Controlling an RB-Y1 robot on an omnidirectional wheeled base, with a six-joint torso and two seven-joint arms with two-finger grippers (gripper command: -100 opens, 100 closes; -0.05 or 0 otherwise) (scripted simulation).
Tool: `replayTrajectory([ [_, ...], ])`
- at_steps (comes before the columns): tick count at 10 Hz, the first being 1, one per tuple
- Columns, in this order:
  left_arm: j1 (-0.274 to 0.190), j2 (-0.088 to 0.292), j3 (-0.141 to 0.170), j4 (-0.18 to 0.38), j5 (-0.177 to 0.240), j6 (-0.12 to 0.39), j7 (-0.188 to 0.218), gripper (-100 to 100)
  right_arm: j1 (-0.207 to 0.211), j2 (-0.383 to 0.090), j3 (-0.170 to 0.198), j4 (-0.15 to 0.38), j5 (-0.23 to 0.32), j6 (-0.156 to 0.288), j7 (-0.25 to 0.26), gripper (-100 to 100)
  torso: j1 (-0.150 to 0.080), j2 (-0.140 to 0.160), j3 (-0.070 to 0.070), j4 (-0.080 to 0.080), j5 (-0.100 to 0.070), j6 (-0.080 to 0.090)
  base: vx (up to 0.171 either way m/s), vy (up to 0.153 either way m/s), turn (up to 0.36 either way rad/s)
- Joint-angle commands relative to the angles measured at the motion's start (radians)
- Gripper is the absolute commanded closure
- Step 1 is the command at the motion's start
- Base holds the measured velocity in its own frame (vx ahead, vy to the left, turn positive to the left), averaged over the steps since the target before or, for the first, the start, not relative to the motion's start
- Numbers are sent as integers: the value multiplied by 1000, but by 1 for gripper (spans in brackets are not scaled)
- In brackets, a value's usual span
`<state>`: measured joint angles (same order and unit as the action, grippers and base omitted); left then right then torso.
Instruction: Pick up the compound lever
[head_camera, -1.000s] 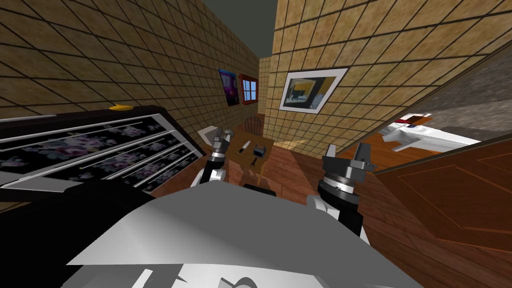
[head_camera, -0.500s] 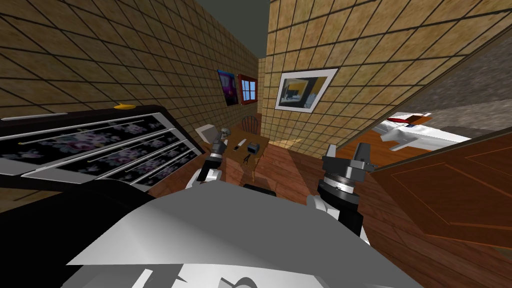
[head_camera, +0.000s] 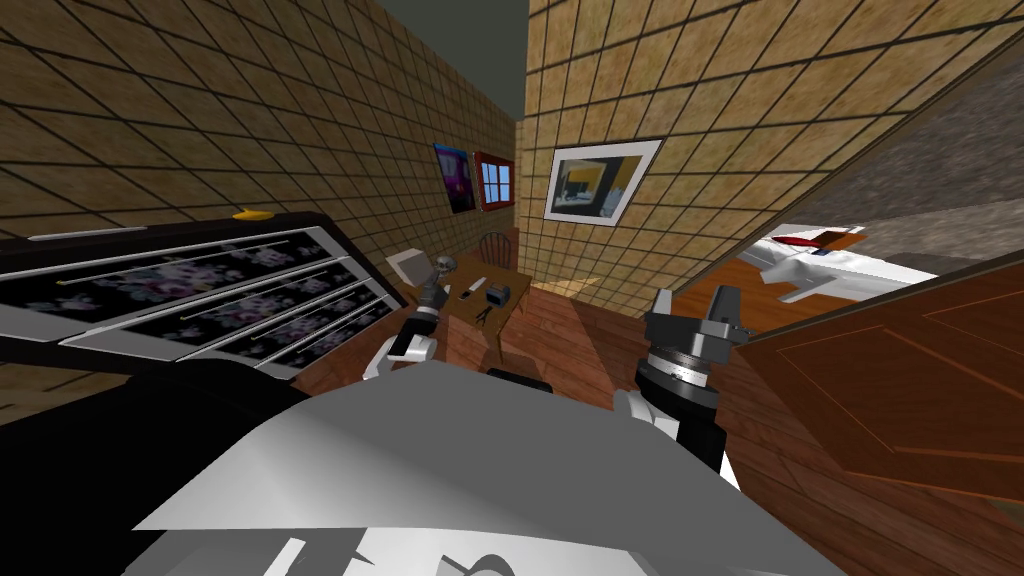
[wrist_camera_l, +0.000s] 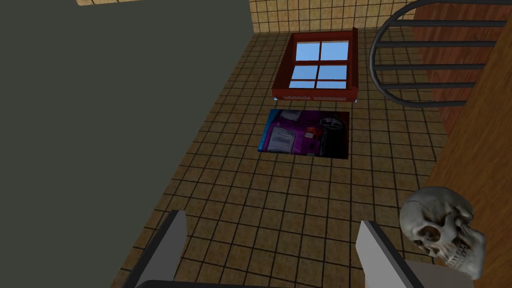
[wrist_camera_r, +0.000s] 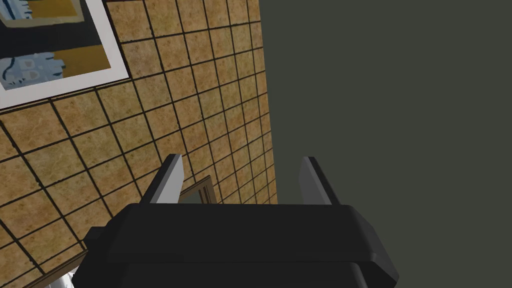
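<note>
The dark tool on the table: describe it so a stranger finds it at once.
Go to the small wooden table below the window. Near its front edge lies the dark tool; unlike the skull and grey box, it is thin and forked.

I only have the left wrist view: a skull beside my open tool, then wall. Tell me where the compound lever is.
Observer: The head view shows the compound lever, small and dark, lying on the wooden table, apart from the skull.
Operator: Name what lies between them.
Observer: A slim white item; a grey box sits beside it.
Operator: Report the right tool.
Observer: The right tool is open and empty, held over the floor, away from the table.
</note>
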<state>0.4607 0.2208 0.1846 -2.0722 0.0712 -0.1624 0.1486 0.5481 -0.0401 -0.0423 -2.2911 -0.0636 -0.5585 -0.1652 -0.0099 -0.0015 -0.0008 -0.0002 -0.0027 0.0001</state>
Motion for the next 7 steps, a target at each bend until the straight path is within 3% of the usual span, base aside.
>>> replayTrajectory([
  [1, -11, 20, 31, 29, 29, 50, 15, -100, 0, 0, 0, 0, 0, 0, 0, 0, 0, 0, 0, 0, 0, 0, 6, -170, 17],
  [2, -11, 20, 31, 29, 29, 63, 15, -100, 0, 0, 0, 0, 0, 0, 0, 0, -1, 0, 0, 0, 0, 0, -3, -130, 18],
  [5, -31, 47, 83, 78, 81, 146, 45, -100, 0, 0, 0, 0, 0, 0, 0, 0, 0, 0, 0, 0, 0, 0, 12, -164, 17],
  [6, -31, 47, 83, 78, 81, 172, 45, -100, 0, 0, 0, 0, 0, 0, 0, 0, -1, 0, 0, 0, 0, 0, 9, -136, 18],
  [7, -43, 59, 110, 101, 108, 206, 63, -100, 0, 0, 0, 0, 0, 0, 0, 0, 1, 0, 0, 0, 0, 0, 49, -172, 13],
])
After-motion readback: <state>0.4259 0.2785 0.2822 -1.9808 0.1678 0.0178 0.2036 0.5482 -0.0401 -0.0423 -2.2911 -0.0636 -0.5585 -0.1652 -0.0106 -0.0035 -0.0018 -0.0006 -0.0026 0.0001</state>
